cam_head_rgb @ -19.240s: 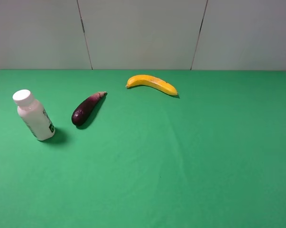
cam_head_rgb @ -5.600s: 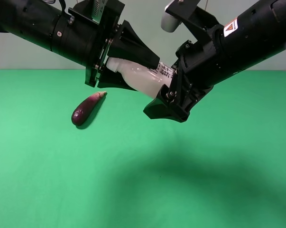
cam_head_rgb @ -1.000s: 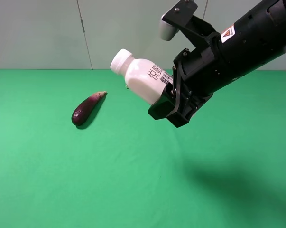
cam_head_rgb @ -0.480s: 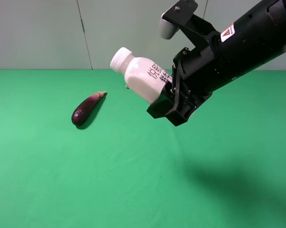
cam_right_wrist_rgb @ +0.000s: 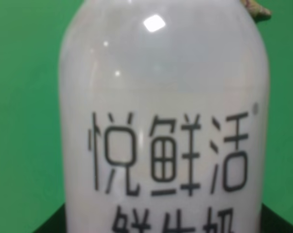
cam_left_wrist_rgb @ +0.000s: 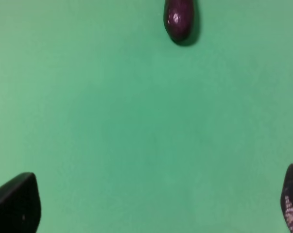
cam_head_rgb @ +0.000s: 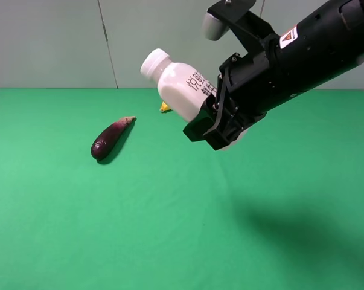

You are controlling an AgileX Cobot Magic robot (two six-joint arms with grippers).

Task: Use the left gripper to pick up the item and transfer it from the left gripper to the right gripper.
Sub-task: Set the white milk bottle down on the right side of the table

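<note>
The white bottle (cam_head_rgb: 177, 90), with white cap and dark print, hangs tilted in the air, cap pointing up and to the left, in the exterior view. My right gripper (cam_head_rgb: 209, 109), on the arm with the red-and-white sticker, is shut on its lower end. The bottle's label fills the right wrist view (cam_right_wrist_rgb: 163, 126). My left gripper (cam_left_wrist_rgb: 153, 206) is out of the exterior view. In the left wrist view its two black fingertips (cam_left_wrist_rgb: 15, 206) stand wide apart and empty over green cloth.
A purple eggplant (cam_head_rgb: 111, 138) lies on the green table (cam_head_rgb: 169, 229) at the left; it also shows in the left wrist view (cam_left_wrist_rgb: 180, 17). Only a yellow tip of the banana (cam_head_rgb: 165, 108) shows behind the bottle.
My right arm has lifted the bottle slightly higher over the last second. The left arm, which held the bottle earlier, has let go and left the exterior view.
</note>
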